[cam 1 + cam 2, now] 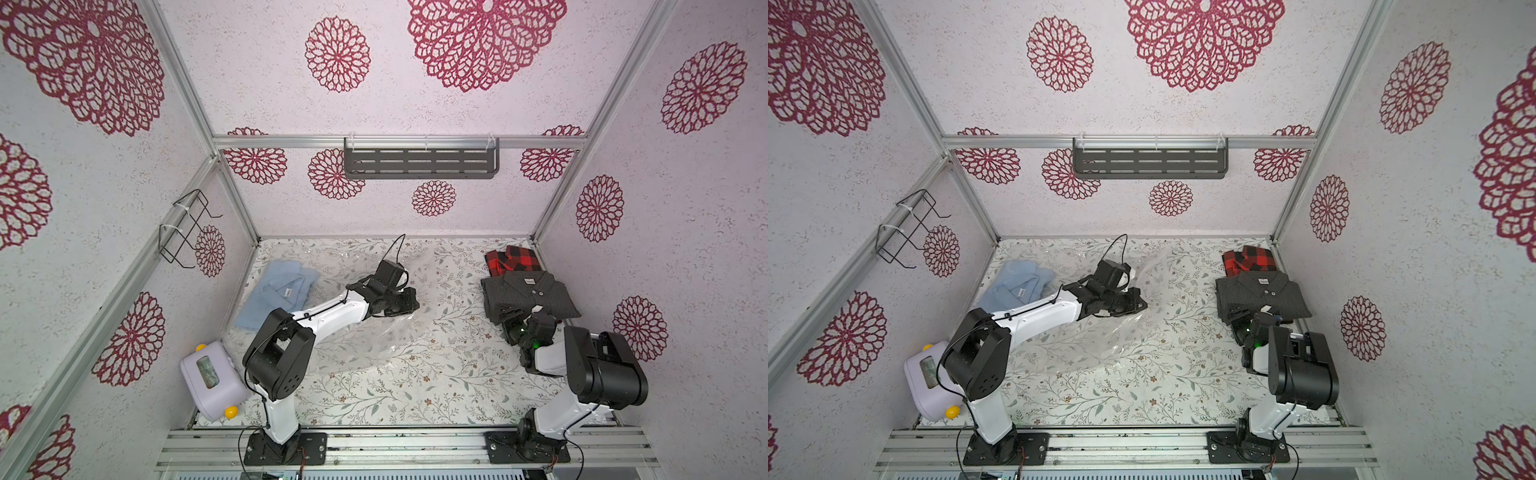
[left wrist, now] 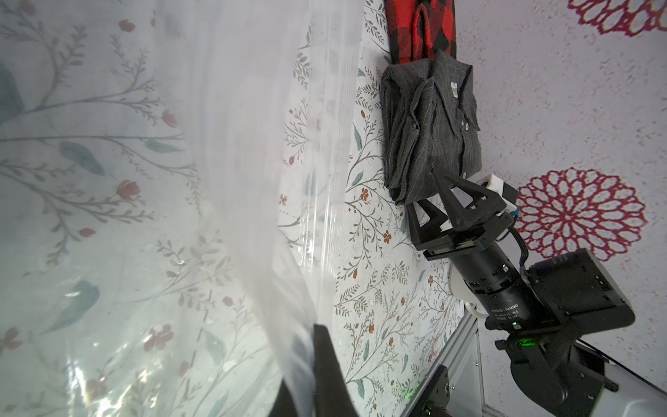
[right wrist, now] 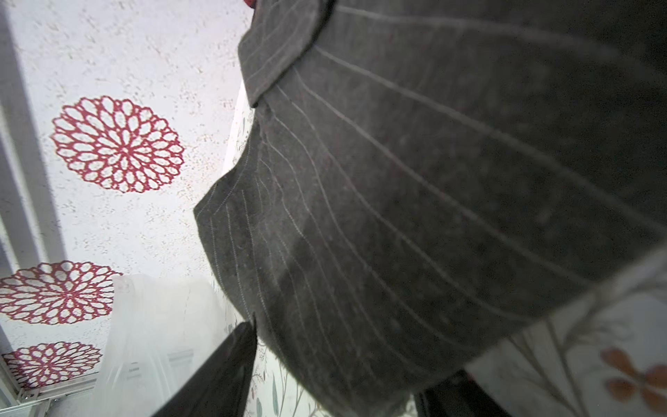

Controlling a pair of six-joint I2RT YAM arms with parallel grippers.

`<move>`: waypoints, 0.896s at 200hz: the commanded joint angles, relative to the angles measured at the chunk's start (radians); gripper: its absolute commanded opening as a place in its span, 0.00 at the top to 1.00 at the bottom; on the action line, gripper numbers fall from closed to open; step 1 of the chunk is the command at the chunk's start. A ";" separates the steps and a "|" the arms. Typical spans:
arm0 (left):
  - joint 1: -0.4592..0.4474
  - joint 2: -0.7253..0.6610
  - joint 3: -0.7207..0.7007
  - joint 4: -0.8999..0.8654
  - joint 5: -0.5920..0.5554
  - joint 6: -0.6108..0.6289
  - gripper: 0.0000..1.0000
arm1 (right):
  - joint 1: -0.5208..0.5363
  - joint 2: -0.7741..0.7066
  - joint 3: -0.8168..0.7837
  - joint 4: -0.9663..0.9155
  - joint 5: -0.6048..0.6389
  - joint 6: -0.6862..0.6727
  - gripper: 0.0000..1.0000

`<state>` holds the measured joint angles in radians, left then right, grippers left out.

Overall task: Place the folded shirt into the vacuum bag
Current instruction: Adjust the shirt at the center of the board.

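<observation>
Two textures: glossy crinkled vacuum bag (image 1: 365,332) in clenched left tool (image 1: 412,302); right tool (image 2: 423,190) astride pinstriped folded shirt (image 2: 429,119), grip unclear

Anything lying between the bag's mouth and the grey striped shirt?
Only bare floral table cover separates the vacuum bag from the grey shirt, in both top views.

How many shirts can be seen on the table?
3. A light blue shirt lies far left, by the vacuum bag; a grey pinstriped shirt lies on the right; a red-and-black plaid shirt lies behind it, partly under it. More could be hidden beneath them.
</observation>
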<state>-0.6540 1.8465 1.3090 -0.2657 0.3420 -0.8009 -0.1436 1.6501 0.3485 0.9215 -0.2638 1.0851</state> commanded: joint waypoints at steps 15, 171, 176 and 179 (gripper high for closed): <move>0.011 0.027 0.019 0.014 0.006 0.011 1.00 | 0.013 0.065 0.023 -0.110 0.034 0.024 0.48; 0.009 0.008 -0.004 0.020 -0.002 0.003 1.00 | 0.042 -0.281 0.104 -0.344 -0.102 -0.035 1.00; 0.009 0.007 -0.005 0.020 -0.001 0.003 1.00 | 0.053 -0.291 0.100 -0.351 -0.101 -0.037 1.00; 0.008 0.007 -0.005 0.021 0.000 0.002 1.00 | 0.061 -0.298 0.095 -0.354 -0.098 -0.037 1.00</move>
<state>-0.6518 1.8538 1.3117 -0.2653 0.3496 -0.8013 -0.1238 1.4174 0.4397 0.6128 -0.3187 1.0874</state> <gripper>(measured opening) 0.044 0.053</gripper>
